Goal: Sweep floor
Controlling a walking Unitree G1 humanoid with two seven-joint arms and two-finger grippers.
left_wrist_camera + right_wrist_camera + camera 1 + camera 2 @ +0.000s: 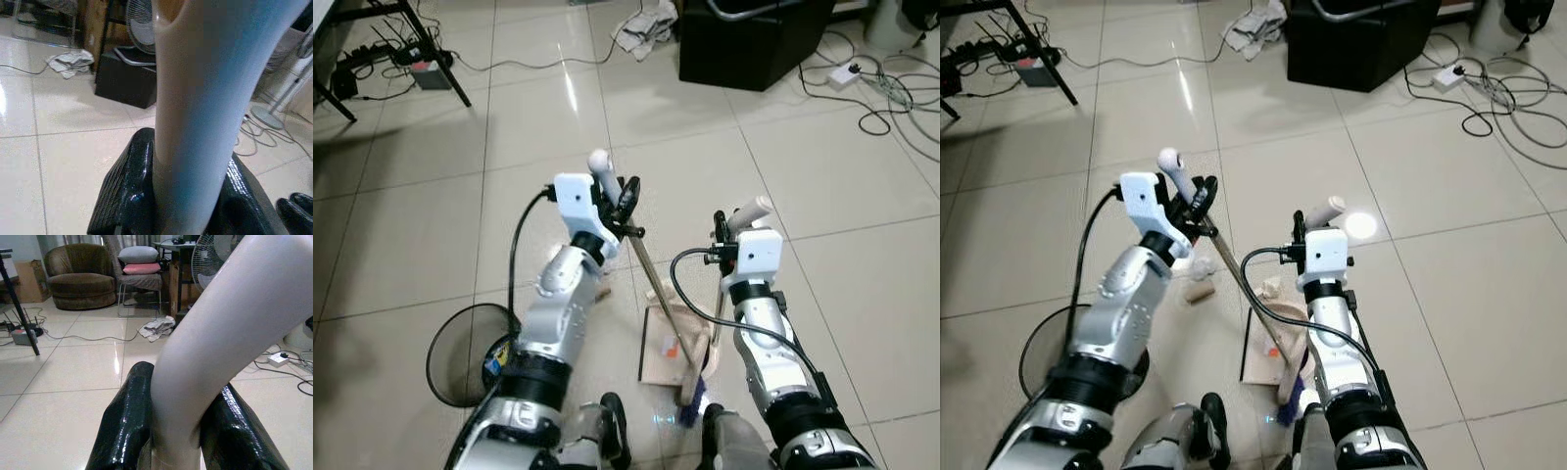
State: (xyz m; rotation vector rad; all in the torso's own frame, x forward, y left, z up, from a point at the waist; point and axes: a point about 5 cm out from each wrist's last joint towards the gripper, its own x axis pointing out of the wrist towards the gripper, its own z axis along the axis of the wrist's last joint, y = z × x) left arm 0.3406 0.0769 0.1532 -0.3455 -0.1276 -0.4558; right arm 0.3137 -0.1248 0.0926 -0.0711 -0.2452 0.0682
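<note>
My left gripper (625,202) is shut on the white grip (599,163) at the top of a broom. Its thin wooden stick (656,294) slants down to a purple-blue brush head (693,398) near my feet. The same grip (205,98) shows between black fingers (124,196) in the left wrist view. My right gripper (722,231) is shut on the white grip (752,210) of a beige dustpan (664,354), which lies flat on the tiles beside the brush. A small orange scrap (672,349) lies in the pan. Brownish and white scraps (1199,292) lie on the floor under my left forearm.
A black mesh wastebasket (468,354) stands by my left leg. A black box (754,41) and a crumpled cloth (644,27) are at the back. Cables and a power strip (850,72) run along the back right, and a black table leg (438,61) stands at the back left.
</note>
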